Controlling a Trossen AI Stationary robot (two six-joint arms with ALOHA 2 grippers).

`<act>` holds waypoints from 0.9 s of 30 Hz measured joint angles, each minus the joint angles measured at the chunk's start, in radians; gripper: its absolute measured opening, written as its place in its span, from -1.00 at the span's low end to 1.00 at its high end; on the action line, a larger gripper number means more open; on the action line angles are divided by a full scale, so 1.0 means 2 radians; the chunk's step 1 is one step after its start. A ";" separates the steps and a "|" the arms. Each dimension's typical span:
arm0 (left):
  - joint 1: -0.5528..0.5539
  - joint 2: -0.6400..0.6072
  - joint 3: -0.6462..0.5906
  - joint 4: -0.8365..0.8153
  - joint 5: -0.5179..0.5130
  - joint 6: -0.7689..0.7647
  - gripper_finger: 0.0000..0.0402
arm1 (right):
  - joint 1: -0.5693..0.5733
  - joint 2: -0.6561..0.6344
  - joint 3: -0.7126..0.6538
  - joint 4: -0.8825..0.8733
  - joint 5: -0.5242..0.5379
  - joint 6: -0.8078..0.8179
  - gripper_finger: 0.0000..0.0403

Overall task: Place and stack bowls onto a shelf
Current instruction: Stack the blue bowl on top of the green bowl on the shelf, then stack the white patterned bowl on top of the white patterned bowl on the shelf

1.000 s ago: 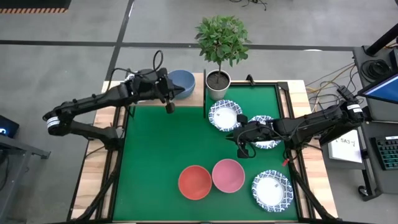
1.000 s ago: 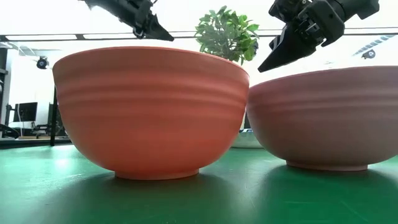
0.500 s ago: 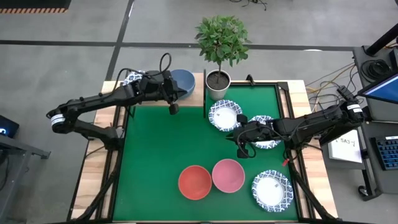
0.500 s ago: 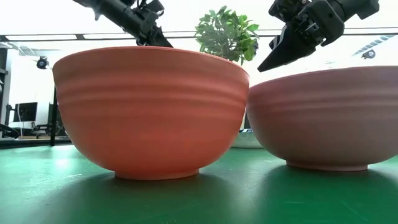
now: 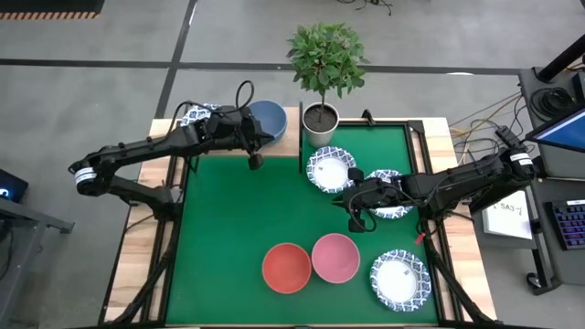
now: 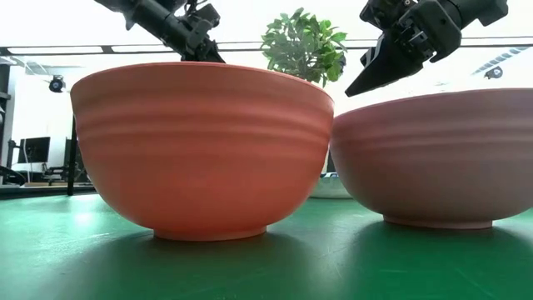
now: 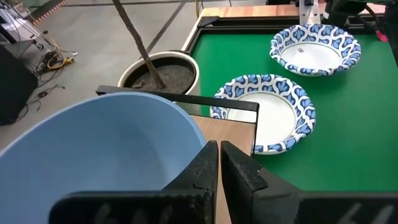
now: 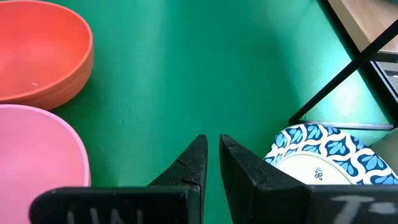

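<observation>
Left arm reached toward 1 o'clock, left gripper [image 5: 253,157] fingers nearly closed, empty. Right arm stretched toward 9 o'clock, right gripper [image 5: 356,219] tips close together, angled down, nothing held.

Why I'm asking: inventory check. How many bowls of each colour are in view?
Blue-patterned white bowls: 4
Blue bowl: 1
Red bowl: 1
Pink bowl: 1
Total: 7
</observation>
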 joint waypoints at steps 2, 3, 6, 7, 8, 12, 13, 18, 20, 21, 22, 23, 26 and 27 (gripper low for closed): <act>0.000 0.000 -0.001 0.001 0.000 -0.002 -1.00 | 0.000 0.000 0.000 0.000 0.000 0.000 -0.84; 0.000 -0.001 -0.001 0.001 0.000 -0.002 -1.00 | 0.000 0.000 0.000 0.000 0.000 0.000 -0.84; -0.002 -0.004 0.004 0.001 0.001 -0.010 -1.00 | 0.000 0.000 0.000 0.000 0.000 0.000 -0.84; -0.004 -0.006 0.006 0.002 0.000 -0.013 -1.00 | 0.000 0.000 0.000 0.000 0.000 0.000 -0.84; -0.006 -0.009 0.009 0.000 0.001 -0.014 -1.00 | 0.000 0.000 0.000 0.000 0.000 0.000 -0.84; -0.026 -0.024 0.013 -0.002 0.001 -0.017 -1.00 | 0.000 0.000 0.000 0.000 0.000 0.000 -0.84; -0.035 -0.028 0.013 -0.002 0.001 -0.019 -1.00 | 0.000 0.000 0.000 -0.001 0.000 0.000 -0.84; -0.095 -0.042 0.013 -0.013 0.002 -0.049 -1.00 | 0.000 0.000 0.000 -0.002 0.000 0.001 -0.84; -0.126 -0.043 0.013 -0.017 0.002 -0.064 -1.00 | 0.000 0.000 0.000 -0.002 0.000 0.000 -0.84; -0.142 -0.043 0.013 -0.022 0.002 -0.071 -1.00 | 0.000 0.000 0.000 -0.002 0.000 0.000 -0.84; -0.159 -0.043 0.013 -0.027 0.002 -0.078 -1.00 | 0.000 0.000 0.000 -0.002 0.000 0.000 -0.84; -0.176 -0.042 0.013 -0.030 0.002 -0.084 -1.00 | 0.000 0.000 0.000 -0.002 0.000 0.000 -0.84; -0.219 -0.040 0.013 -0.043 0.002 -0.106 -1.00 | 0.000 0.000 0.000 -0.002 0.000 0.000 -0.84; -0.232 -0.040 0.013 -0.047 0.002 -0.115 -1.00 | 0.000 0.000 0.000 -0.002 0.000 0.000 -0.84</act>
